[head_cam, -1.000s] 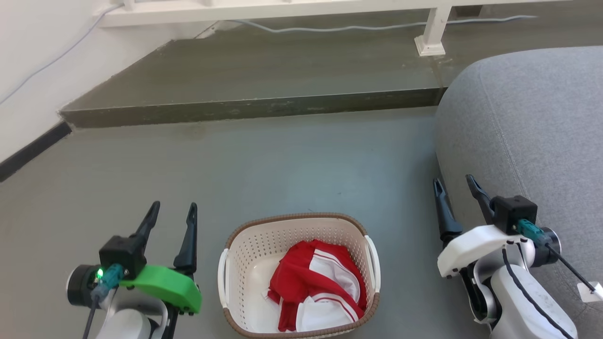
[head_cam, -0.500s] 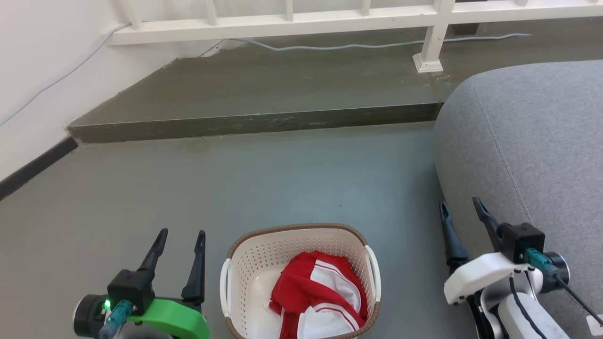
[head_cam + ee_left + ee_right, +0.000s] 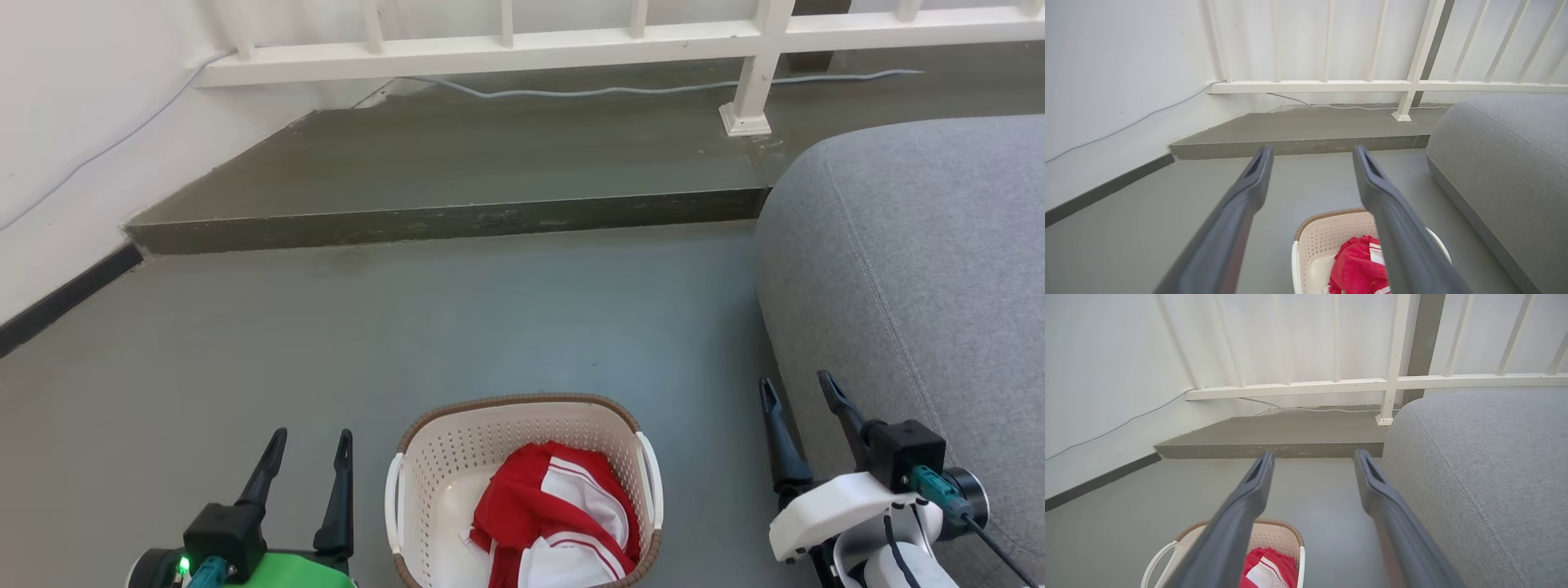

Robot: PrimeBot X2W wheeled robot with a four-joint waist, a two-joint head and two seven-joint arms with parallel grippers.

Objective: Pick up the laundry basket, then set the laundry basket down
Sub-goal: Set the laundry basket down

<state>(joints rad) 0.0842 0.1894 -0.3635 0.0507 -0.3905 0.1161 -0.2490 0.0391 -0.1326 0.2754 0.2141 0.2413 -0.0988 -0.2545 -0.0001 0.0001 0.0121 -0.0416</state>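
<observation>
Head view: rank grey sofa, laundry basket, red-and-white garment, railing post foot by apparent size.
1. grey sofa.
2. laundry basket, cut by the bottom edge.
3. red-and-white garment inside it.
4. railing post foot, also farthest away.

Left claw (image 3: pixel 314 437) and right claw (image 3: pixel 794 380) farther back

Grey floor (image 3: pixel 490 327) meets a raised step (image 3: pixel 449 220), white railing (image 3: pixel 571 41) and grey sofa (image 3: pixel 922 261)
</observation>
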